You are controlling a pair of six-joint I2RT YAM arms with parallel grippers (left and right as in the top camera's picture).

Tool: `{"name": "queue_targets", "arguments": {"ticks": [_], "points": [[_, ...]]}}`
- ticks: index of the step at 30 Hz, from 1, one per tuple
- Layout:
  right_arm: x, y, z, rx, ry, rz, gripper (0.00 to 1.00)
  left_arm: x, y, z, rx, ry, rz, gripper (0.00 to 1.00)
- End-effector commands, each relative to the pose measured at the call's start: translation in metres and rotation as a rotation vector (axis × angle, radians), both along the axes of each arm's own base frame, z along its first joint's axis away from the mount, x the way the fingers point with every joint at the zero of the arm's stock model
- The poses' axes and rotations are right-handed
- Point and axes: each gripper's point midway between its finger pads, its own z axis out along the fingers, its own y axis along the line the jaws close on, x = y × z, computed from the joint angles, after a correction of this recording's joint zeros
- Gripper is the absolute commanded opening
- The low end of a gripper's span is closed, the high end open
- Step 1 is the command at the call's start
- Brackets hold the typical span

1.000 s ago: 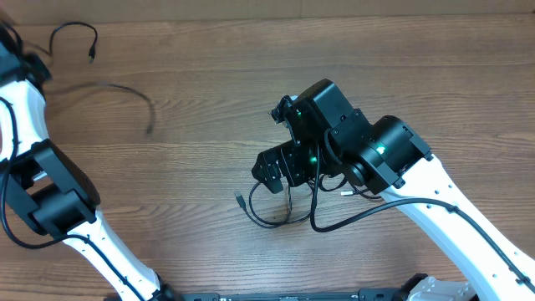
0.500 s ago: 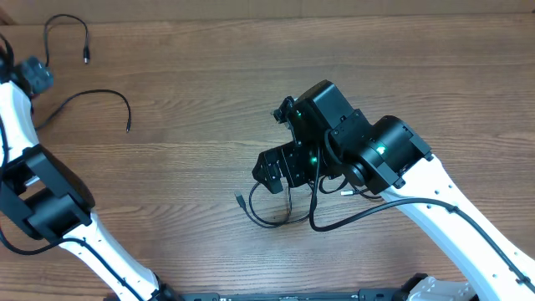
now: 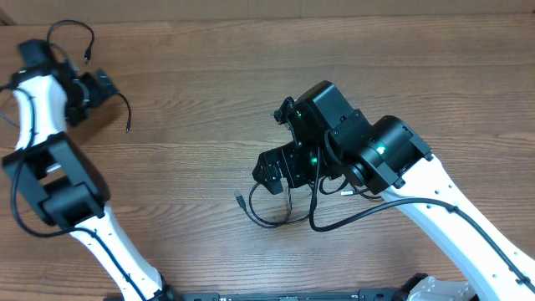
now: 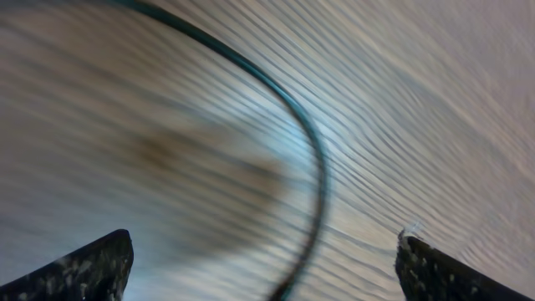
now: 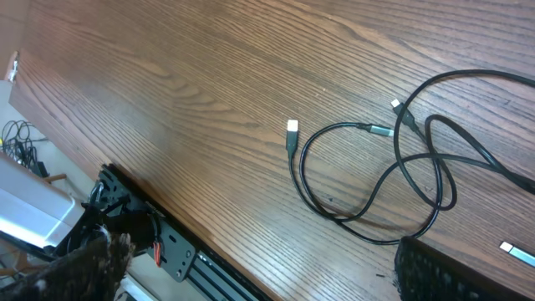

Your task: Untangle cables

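Two thin black cables (image 3: 269,216) lie looped over each other at table centre, one silver plug (image 3: 239,199) pointing left. The right wrist view shows those loops (image 5: 378,179) and a USB plug (image 5: 292,130) ahead of my right gripper (image 5: 259,276), which hangs open above them with nothing between its fingers. My right gripper (image 3: 267,174) sits well above the loops. At the far left a third cable (image 3: 70,28) curls, and a strand (image 3: 126,110) runs out from under my left gripper (image 3: 100,86). The blurred left wrist view has my left gripper (image 4: 263,272) open over that strand (image 4: 311,134).
The table's front edge with a black metal rail (image 5: 159,242) lies well away from the right gripper. A small white plug (image 3: 347,192) lies under the right arm. The right arm's own thick black cable (image 3: 351,219) hangs beside the loops.
My left gripper has opened and let its cable drop onto the table. It then swung right, over the strand. The right arm and the centre loops have not moved.
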Motion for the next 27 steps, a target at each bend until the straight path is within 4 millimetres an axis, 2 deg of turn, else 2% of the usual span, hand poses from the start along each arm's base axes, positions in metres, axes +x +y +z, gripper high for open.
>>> {"name": "queue_targets", "arguments": {"ticks": [1, 4, 8, 13, 18, 20, 25, 26, 27], "points": [[0.0, 0.0, 0.003, 0.005, 0.0, -0.004, 1.0, 0.003, -0.03, -0.028, 0.008, 0.056, -0.02, 1.0], [-0.002, 0.0, 0.003, 0.008, 0.01, 0.001, 1.0, 0.0, -0.022, -0.033, 0.134, 0.111, 0.058, 1.0], [-0.004, -0.001, 0.001, 0.001, 0.018, 0.001, 1.0, 0.01, -0.029, -0.035, 0.191, 0.099, 0.046, 0.98], [-0.004, -0.001, 0.001, 0.001, 0.018, 0.001, 1.0, 0.02, -0.031, -0.038, 0.242, 0.075, 0.043, 0.83], [-0.004, -0.001, 0.001, 0.001, 0.018, 0.001, 1.0, 0.018, -0.02, -0.046, 0.31, 0.103, 0.064, 0.82], [-0.004, -0.001, 0.001, 0.001, 0.018, 0.001, 1.0, 0.018, -0.02, -0.054, 0.306, 0.11, 0.063, 0.76], [-0.003, -0.001, 0.002, 0.003, 0.015, 0.001, 1.0, 0.015, -0.026, -0.076, 0.275, 0.142, 0.048, 0.76], [-0.003, -0.001, 0.002, 0.003, 0.015, 0.001, 1.0, 0.015, -0.029, -0.081, 0.256, 0.143, 0.041, 0.64], [-0.003, -0.001, 0.002, 0.003, 0.015, 0.001, 1.0, 0.016, -0.03, -0.083, 0.249, 0.141, 0.039, 0.47]]}}
